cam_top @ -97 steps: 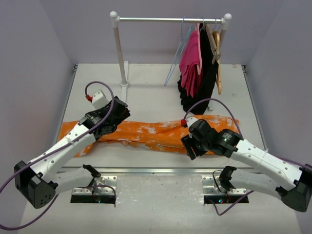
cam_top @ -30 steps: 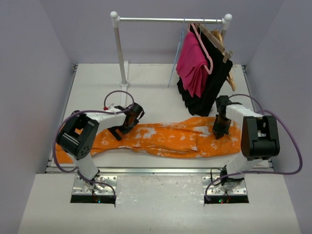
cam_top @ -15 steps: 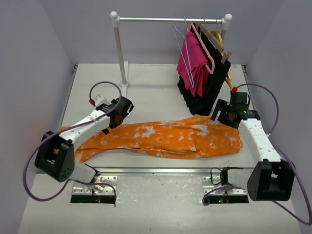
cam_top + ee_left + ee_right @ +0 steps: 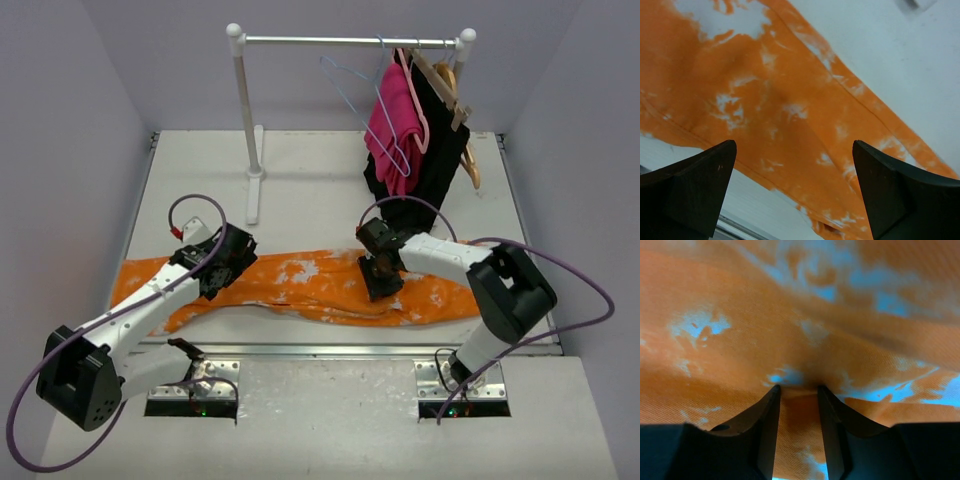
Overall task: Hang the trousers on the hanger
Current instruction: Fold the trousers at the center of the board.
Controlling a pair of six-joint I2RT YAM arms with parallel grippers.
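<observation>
The pale desk (image 4: 320,190) carries the orange trousers (image 4: 300,283) with white blotches, which lie flat in a long band across its near half, running from 9 o'clock to 3 o'clock in the overhead view. At the far edge stands a white rail (image 4: 340,41), and at its 1 o'clock end hang a black garment (image 4: 440,150), a pink garment (image 4: 395,130) and a wooden hanger (image 4: 467,165). The thin blue-grey wire hanger (image 4: 360,113) hangs from the rail just at 9 o'clock of the pink garment, tilted, bare, and well apart from the trousers. The left fingers (image 4: 212,282) sit over the 9 o'clock part of the trousers; in the left wrist view these fingers (image 4: 695,190) are spread wide with nothing between them, and the cloth (image 4: 765,100) lies beyond them, though contact cannot be told. The right fingers (image 4: 380,285) are down on the trousers near their middle, toward 3 o'clock; in the right wrist view these fingers (image 4: 765,430) are drawn nearly together, pinching a narrow fold of the orange cloth (image 4: 790,315), with creases running into the gap.
</observation>
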